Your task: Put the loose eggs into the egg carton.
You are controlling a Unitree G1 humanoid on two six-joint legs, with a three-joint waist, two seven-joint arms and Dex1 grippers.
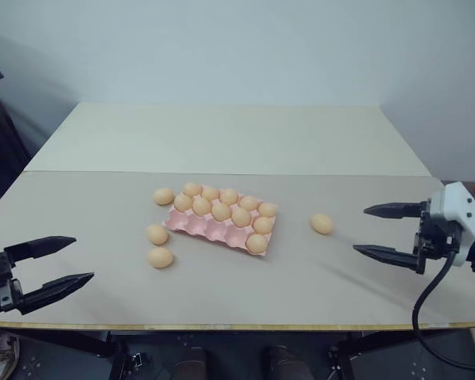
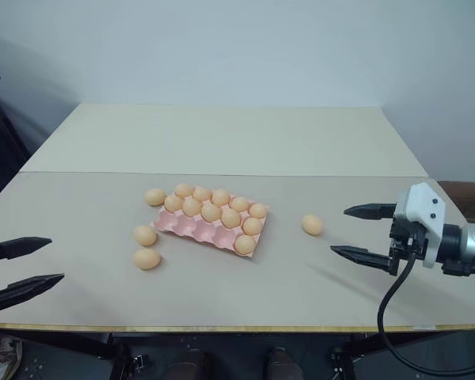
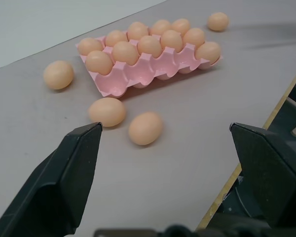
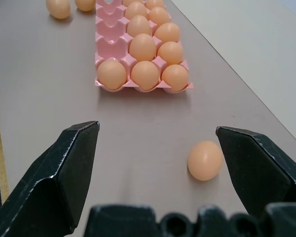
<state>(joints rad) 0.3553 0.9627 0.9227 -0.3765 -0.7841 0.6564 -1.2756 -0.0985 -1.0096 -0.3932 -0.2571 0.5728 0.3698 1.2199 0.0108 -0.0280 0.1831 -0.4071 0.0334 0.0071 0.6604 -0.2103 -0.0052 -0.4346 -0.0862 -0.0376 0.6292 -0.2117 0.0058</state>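
Note:
The pink egg carton (image 1: 207,229) lies mid-table with several eggs in its back rows and its front row of cups bare but for one egg at the right end. Three loose eggs lie to its left: one by the back corner (image 1: 164,196) and two nearer the front (image 1: 157,233), (image 1: 160,257). Another loose egg (image 1: 321,223) rests to the carton's right. My left gripper (image 1: 84,258) hovers open at the table's front left, well short of the eggs. My right gripper (image 1: 360,229) is open too, a short way right of the lone egg (image 4: 205,160), nothing between its fingers.
A paler second table (image 1: 229,138) adjoins the back. The front table edge (image 1: 237,326) runs just below both grippers. A black cable (image 1: 427,309) hangs from my right wrist. A dark object (image 1: 0,142) stands off the far left.

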